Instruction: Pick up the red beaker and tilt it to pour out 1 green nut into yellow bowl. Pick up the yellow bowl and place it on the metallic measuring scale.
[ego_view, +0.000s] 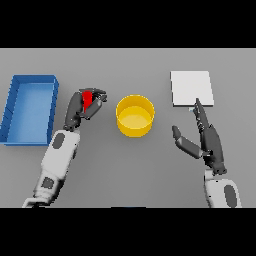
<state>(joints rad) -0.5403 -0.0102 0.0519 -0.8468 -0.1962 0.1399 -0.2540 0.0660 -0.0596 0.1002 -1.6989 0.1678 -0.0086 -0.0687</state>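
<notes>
The small red beaker (87, 99) shows only as a narrow, bright red shape, taller than it is wide, most of it covered by the dark left hand (86, 105). The fingers (98, 93) of that hand are curled over its top and side, clamped on it. Whether the beaker stands on the grey worktop (130, 170) or is lifted off it cannot be told, and nothing of its contents shows.

Taking the round yellow bowl (135, 116) as landmark: it stands upright on the worktop near the middle, its wall a deeper yellow than its pale inner floor. The beaker and the left hand are just to the bowl's left, close to it but apart from its rim. Further left, well apart from the bowl, lies a blue rectangular tray (30, 108) with raised walls. To the bowl's right and a little further back lies the flat, pale metallic square measuring scale (192, 88). The dark right hand (206, 137) is to the bowl's right and nearer the robot, its fingers straight and close together, the thumb held out towards the bowl; the longest fingertip reaches the scale's near edge.

There is one beaker, one bowl, one scale, one tray.
</notes>
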